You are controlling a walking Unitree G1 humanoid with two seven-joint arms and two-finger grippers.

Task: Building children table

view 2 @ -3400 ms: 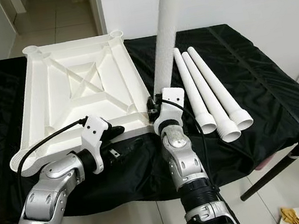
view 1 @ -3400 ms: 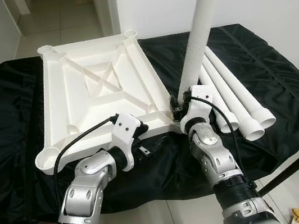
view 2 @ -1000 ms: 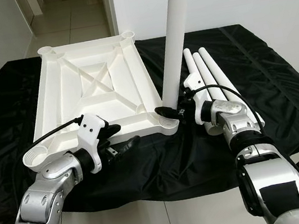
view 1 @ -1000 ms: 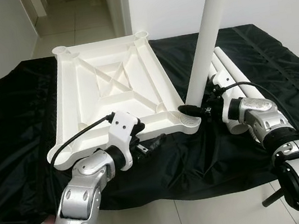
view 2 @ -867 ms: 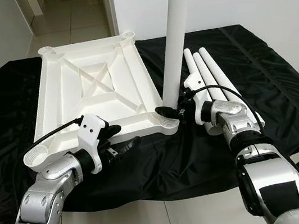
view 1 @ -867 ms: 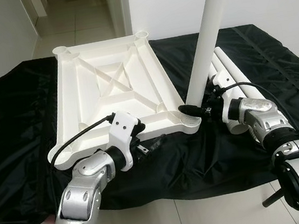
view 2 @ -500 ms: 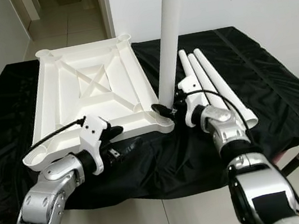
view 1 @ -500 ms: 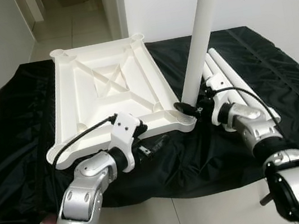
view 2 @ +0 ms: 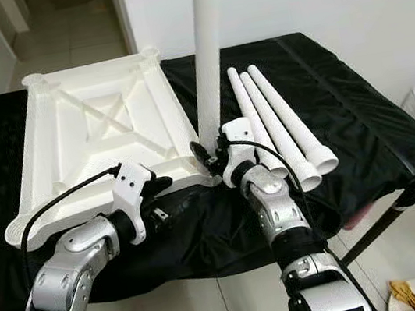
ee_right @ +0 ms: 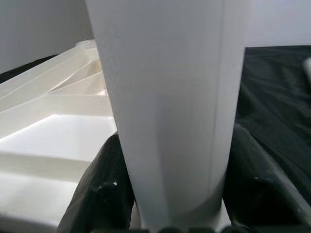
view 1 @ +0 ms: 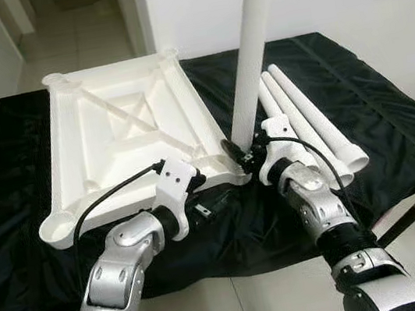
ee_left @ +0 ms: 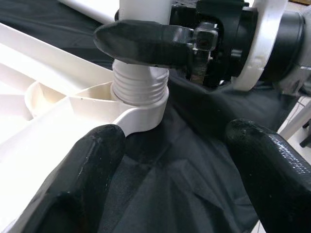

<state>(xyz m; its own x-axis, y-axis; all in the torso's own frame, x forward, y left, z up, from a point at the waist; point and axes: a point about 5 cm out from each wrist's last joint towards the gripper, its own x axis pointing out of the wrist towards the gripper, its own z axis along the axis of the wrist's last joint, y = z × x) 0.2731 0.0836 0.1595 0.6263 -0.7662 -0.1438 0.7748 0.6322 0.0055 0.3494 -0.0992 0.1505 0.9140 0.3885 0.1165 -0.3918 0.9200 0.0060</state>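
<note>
The leg (view 1: 249,46) I grip runs off the top edge; my left wrist (view 1: 177,188) hides part of the tabletop's (view 1: 118,138) near rim.

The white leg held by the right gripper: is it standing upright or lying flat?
Upright. The leg rises from the tabletop's corner socket, the right gripper clamping its base.

One white tabletop (view 1: 119,146), one upright leg (view 1: 249,46), three loose legs (view 1: 308,120).

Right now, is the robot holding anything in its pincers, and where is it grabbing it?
Yes. The right pincer grips the upright white table leg near its bottom, just above the threaded end in the tabletop's corner socket. The left pincer is open and holds nothing.
</note>
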